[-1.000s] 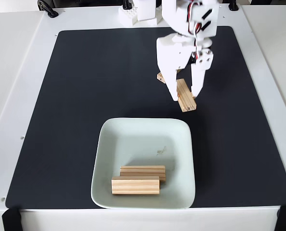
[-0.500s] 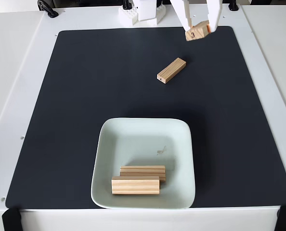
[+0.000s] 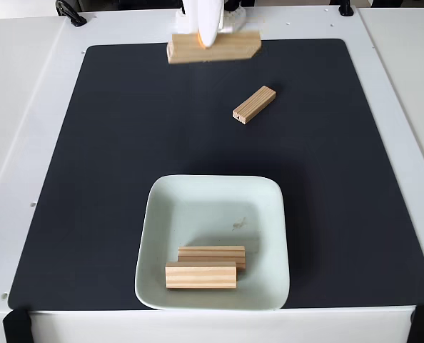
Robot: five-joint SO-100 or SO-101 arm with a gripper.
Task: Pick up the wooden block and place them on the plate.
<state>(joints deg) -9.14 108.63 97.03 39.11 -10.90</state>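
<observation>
My gripper is at the top edge of the fixed view, shut on a wooden block held high above the mat, so it looks large and lies crosswise. A second wooden block lies at a slant on the black mat, below and to the right of the held one. The mint-green plate sits near the front edge, well below the gripper. Two more wooden blocks lie side by side in the plate's front part, one just behind the other.
The black mat covers most of the white table. The arm's white base stands at the back edge. Black clamps sit at the back corners and black straps at the front corners.
The gripper has risen from the mat with one block and swung left along the top edge. The held block now lies crosswise. The block on the mat and the two on the plate have not moved.
</observation>
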